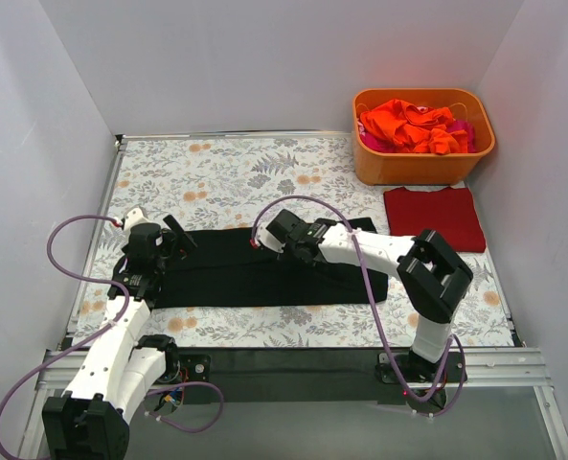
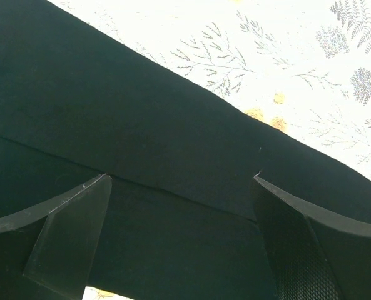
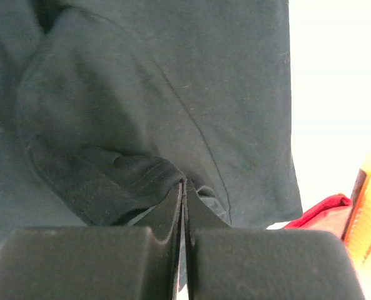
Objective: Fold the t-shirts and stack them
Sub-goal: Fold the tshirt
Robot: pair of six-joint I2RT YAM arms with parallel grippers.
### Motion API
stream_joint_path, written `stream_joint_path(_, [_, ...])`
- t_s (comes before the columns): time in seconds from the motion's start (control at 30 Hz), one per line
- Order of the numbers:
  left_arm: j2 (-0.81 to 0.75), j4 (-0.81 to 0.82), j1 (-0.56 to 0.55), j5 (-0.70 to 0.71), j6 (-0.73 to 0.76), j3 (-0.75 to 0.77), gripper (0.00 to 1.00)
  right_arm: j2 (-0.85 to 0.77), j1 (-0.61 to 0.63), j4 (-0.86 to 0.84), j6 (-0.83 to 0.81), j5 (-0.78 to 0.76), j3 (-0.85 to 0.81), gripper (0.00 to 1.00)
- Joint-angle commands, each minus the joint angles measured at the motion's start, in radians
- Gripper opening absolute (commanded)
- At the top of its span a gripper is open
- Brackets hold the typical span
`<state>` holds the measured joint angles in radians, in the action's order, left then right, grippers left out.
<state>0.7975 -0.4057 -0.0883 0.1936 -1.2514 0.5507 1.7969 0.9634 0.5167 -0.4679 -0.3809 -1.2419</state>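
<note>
We see a black t-shirt of matt, soft cloth, an orange tub of smooth plastic, and a tablecloth of matt printed fabric.

top: you look down from high behind the near edge, far enough to hold the whole tablecloth | left wrist: you sit close over the black shirt, facing its edge | right wrist: closer still on that shirt, red shirt at right; top shares both shirts
</note>
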Motion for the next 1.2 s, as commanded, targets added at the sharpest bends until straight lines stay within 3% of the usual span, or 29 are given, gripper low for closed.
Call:
stream_joint_path(0.0, [0.005,0.027,-0.004,-0.02,0.023,-0.008,0.86,0.012,-0.034,-0.032,0.021,0.04,-0.071,0.02])
stream_joint_path(0.13, [0.023,0.048,-0.007,-0.091,0.043,-0.011,0.86,0.036,-0.069,-0.034,0.051,0.066,-0.106,0.03])
stream_joint_path(0.33, [0.077,0.076,-0.048,-0.27,0.044,0.001,0.86,0.055,-0.11,-0.032,0.126,0.119,-0.133,0.15])
stream_joint_path(0.57, [0.209,0.079,-0.284,-0.255,-0.02,0.113,0.82,-0.08,-0.204,-0.024,0.31,0.149,-0.061,0.25])
stream_joint_path(0.67, [0.299,0.094,-0.382,-0.249,-0.049,0.17,0.81,-0.181,-0.296,-0.012,0.451,0.238,0.025,0.29])
stream_joint_path(0.9, [0.537,0.131,-0.539,-0.207,-0.057,0.302,0.77,-0.382,-0.537,-0.066,0.661,0.663,0.301,0.34])
stream_joint_path(1.17, [0.761,0.139,-0.631,-0.152,-0.04,0.429,0.69,-0.473,-0.669,-0.21,0.764,0.856,0.539,0.36])
